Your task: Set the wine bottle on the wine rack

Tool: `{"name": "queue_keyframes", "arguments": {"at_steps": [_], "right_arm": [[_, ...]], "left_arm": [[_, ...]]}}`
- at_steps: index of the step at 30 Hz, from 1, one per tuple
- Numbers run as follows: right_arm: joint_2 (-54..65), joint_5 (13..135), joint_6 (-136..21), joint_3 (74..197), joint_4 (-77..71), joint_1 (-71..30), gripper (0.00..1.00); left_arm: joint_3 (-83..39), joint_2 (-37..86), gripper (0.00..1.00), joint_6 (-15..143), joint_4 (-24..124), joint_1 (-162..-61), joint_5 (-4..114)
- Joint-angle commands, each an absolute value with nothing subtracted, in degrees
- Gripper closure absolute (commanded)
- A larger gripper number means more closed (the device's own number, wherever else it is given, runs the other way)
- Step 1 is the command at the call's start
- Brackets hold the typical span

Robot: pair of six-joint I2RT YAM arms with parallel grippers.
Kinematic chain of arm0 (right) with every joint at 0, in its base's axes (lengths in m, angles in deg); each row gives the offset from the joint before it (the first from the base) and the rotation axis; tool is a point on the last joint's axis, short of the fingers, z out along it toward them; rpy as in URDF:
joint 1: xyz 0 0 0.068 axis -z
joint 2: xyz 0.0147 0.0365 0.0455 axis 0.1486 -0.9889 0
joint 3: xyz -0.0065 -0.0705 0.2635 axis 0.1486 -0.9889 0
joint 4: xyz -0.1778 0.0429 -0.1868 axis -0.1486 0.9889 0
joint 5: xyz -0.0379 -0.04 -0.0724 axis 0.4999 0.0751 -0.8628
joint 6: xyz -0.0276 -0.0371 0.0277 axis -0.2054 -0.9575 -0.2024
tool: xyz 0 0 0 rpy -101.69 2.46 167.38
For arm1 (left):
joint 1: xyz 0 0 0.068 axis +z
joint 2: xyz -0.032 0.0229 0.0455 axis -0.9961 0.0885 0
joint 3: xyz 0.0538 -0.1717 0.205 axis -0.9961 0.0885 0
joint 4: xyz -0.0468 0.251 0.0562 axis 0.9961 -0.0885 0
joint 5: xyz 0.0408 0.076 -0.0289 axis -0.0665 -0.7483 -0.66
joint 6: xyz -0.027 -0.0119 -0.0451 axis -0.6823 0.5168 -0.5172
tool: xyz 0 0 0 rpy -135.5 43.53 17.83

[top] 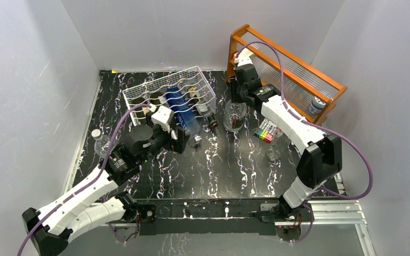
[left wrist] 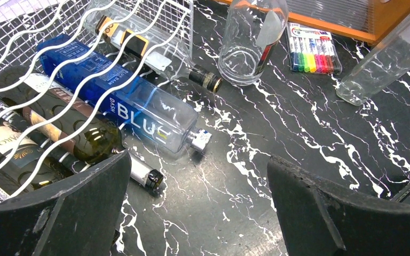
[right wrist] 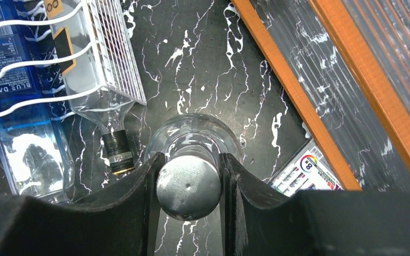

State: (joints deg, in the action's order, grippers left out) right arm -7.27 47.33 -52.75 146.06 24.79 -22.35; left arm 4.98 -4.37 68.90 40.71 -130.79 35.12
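At the left, the left gripper (left wrist: 200, 170) hangs well above the table with its fingers spread wide and nothing between them. It is on the near side of the wine rack (top: 160, 88). In the lower row of the rack lie four bottles: two dark ones (left wrist: 91, 140) whose labels I cannot read, a blue one (left wrist: 139, 106) printed "BLUE DASH", and a clear one (left wrist: 139, 45) with orange and black tags. Just to the right of the rack the wine bottle (left wrist: 248, 45) (clear glass, grey cap) stands upright on the table. The right gripper (right wrist: 190, 160) pinches it at the cap from above. So the step in hand seems to be the grasp. Next the bottle must be lifted, tipped flat and carried left into a free cradle. Further right lies a pack of markers (left wrist: 312, 53) showing an "8".
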Motion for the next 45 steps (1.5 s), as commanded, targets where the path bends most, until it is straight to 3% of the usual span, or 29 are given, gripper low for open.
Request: {"name": "queue_keyframes", "arguments": {"at_steps": [1, 13, 16, 21, 27, 45], "right_arm": [[-3.11, 47.02, -54.56, 141.90, 17.62, -22.39, 0.89], [13.86, 48.37, -54.14, 117.64, 0.06, -22.63, 1.00], [18.07, 49.47, -53.74, 115.16, 5.09, -23.95, 1.00], [17.00, 47.35, -44.61, 116.57, 28.79, -34.48, 1.00], [18.94, 49.34, -35.23, 117.84, 41.02, -36.36, 1.00], [12.86, 57.83, -33.96, 108.04, 30.32, -36.35, 1.00]], "left_arm": [[5.88, -5.70, 0.02, 69.14, 43.09, -130.80, 36.08], [6.04, -5.59, 0.02, 69.28, 42.82, -130.80, 35.12], [5.68, -4.67, 0.02, 69.55, 42.66, -130.78, 34.46], [3.05, -0.22, 0.02, 69.92, 44.13, -130.80, 35.34], [3.29, -0.05, 0.02, 70.15, 43.93, -130.78, 34.74], [3.28, 0.00, 0.02, 70.64, 43.15, -130.78, 34.33]]}}
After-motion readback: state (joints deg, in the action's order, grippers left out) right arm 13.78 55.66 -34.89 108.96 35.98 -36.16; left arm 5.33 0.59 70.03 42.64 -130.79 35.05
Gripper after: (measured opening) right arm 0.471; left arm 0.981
